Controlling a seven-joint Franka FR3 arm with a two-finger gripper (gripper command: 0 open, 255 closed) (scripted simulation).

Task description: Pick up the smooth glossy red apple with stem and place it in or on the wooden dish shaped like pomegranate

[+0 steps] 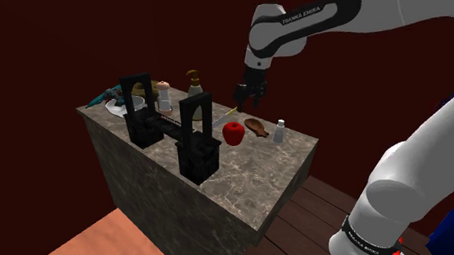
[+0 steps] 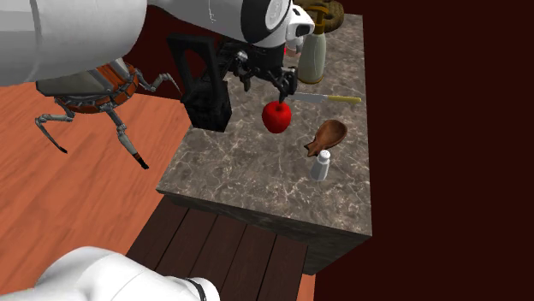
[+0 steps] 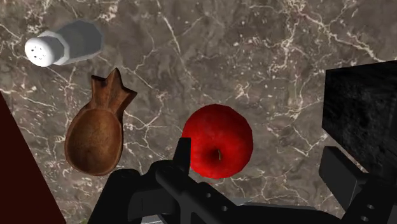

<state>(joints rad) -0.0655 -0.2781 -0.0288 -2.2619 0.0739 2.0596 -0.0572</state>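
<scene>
Where the gripper (image 3: 257, 156) hangs: over the countertop (image 3: 267, 57), a little above the apple (image 3: 219, 140); from the shoulder view the black hand (image 1: 248, 99) sits higher than the fruit (image 1: 233, 133).
Fingers: spread wide and clasping nothing. One fingertip (image 3: 183, 151) lines up with the apple's edge, while the other stands well off by the black frame (image 3: 362, 121).
Apple, looks: round, smooth, deep glossy red, with a small dimple and a short brown stem on top.
Apple, place: resting on the stone below the open fingers, nearer one than the other, and not gripped.
Dish: carved brown wood (image 3: 94, 143) with a rounded bowl that ends in a pointed crown, like a pomegranate. The grain shows bare across its hollow. It lies outside the finger nearest the apple and apart from the fruit.
Shaker: grey faceted body with a white cap dotted with holes (image 3: 63, 46), past the dish's crown and farther from the fingers.
Countertop, material: grey-brown marble laced with pale veins.
Knife: pale blade and yellow handle (image 2: 329, 99), lying flat beyond the apple (image 2: 276, 116).
</scene>
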